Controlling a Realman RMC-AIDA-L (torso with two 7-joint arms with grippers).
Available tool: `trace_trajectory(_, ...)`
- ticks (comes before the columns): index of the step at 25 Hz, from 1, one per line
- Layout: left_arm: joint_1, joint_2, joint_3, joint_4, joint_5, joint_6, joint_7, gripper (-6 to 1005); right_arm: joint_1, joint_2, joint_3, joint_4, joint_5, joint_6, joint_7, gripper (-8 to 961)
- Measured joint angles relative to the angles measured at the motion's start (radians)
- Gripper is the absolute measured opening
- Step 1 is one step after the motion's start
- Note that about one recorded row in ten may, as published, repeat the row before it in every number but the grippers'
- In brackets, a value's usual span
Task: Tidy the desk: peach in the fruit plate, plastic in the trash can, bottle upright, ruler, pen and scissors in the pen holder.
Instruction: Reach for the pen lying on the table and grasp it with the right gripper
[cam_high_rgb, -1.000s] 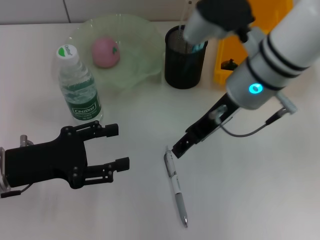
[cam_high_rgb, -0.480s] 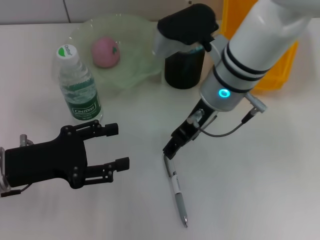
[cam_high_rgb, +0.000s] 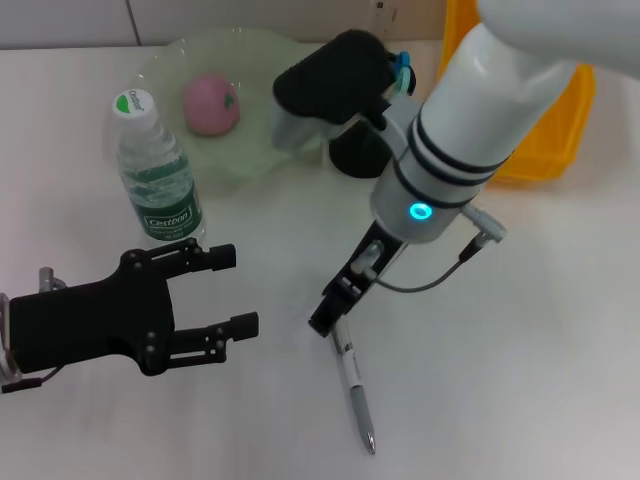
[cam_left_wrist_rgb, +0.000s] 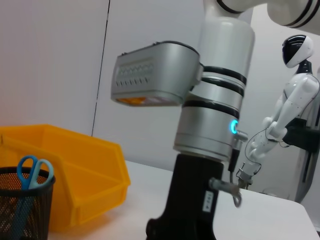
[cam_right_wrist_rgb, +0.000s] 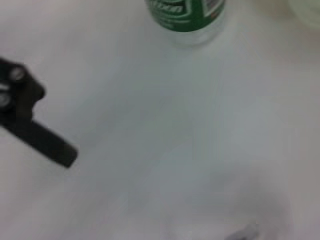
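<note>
A silver pen (cam_high_rgb: 352, 385) lies on the white desk. My right gripper (cam_high_rgb: 324, 318) hangs low right at the pen's far end. The left gripper (cam_high_rgb: 236, 291) rests open and empty at the near left. The water bottle (cam_high_rgb: 154, 170) stands upright, and its base (cam_right_wrist_rgb: 187, 14) shows in the right wrist view. A pink peach (cam_high_rgb: 210, 103) sits in the pale green fruit plate (cam_high_rgb: 270, 135). Blue scissors (cam_left_wrist_rgb: 26, 172) stand in the black mesh pen holder (cam_left_wrist_rgb: 22, 210), which the right arm partly hides in the head view. Ruler and plastic are out of view.
A yellow bin (cam_high_rgb: 545, 125) stands at the back right beside the pen holder (cam_high_rgb: 352, 158). The right arm's thick white body (cam_high_rgb: 470, 130) reaches over the desk's middle. One left finger (cam_right_wrist_rgb: 37, 137) shows in the right wrist view.
The right arm has swung left and down. Its gripper tip moved from beside the pen's far end to directly over it. The left arm has not moved.
</note>
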Motion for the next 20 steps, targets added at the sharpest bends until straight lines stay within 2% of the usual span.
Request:
trace_trajectory(6,0.001,0.0,0.001,0.0,0.0,0.003,0.001,800,0.011,0.0,-0.06,0.001,0.007,0.014,0.001,758)
trace_trajectory(20,0.002,0.0,0.003,-0.009,0.0,0.003,0.012,800,0.006,0.0,-0.083,0.029,0.008,0.064,0.002,718)
